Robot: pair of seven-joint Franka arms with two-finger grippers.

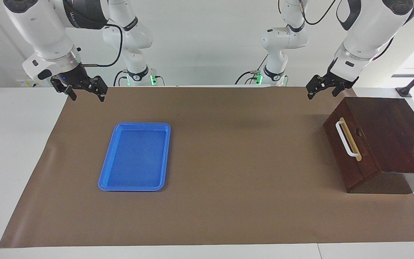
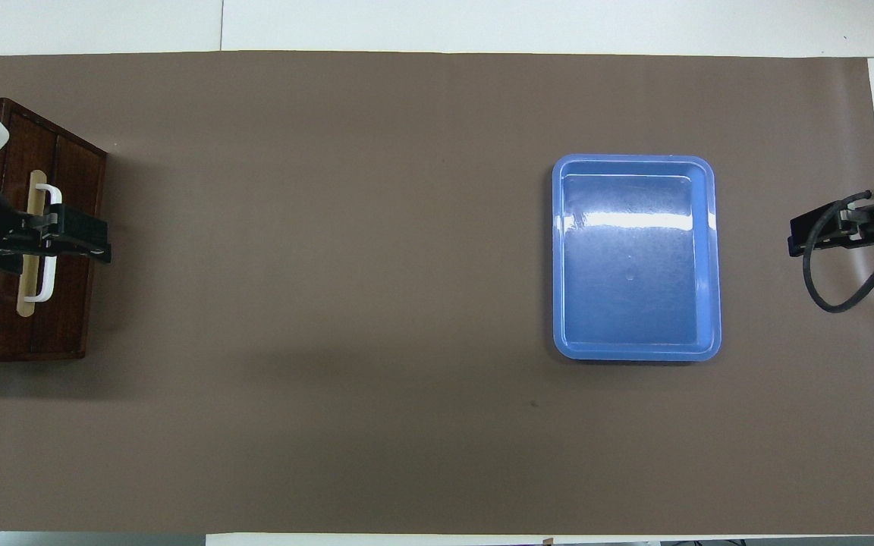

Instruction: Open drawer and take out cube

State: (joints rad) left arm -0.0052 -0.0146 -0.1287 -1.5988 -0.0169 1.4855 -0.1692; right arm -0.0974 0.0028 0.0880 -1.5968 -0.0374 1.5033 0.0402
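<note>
The drawer [image 1: 362,151] sits shut in a dark wooden box [image 1: 401,133] at the left arm's end of the table, its white bar handle [image 1: 345,139] facing the table's middle. The cube is hidden. My left gripper [image 1: 322,94] hangs open in the air above the front of the box, apart from the drawer. In the overhead view the left gripper [image 2: 95,241] overlaps the handle [image 2: 46,284] of the drawer [image 2: 73,311]. My right gripper [image 1: 88,97] waits open and raised over the mat at the right arm's end; in the overhead view the right gripper [image 2: 805,236] pokes in from the edge.
A blue plastic tray [image 1: 140,125], also visible from overhead [image 2: 634,161], lies empty on the brown mat [image 1: 235,162] toward the right arm's end. White table surface borders the mat on all sides.
</note>
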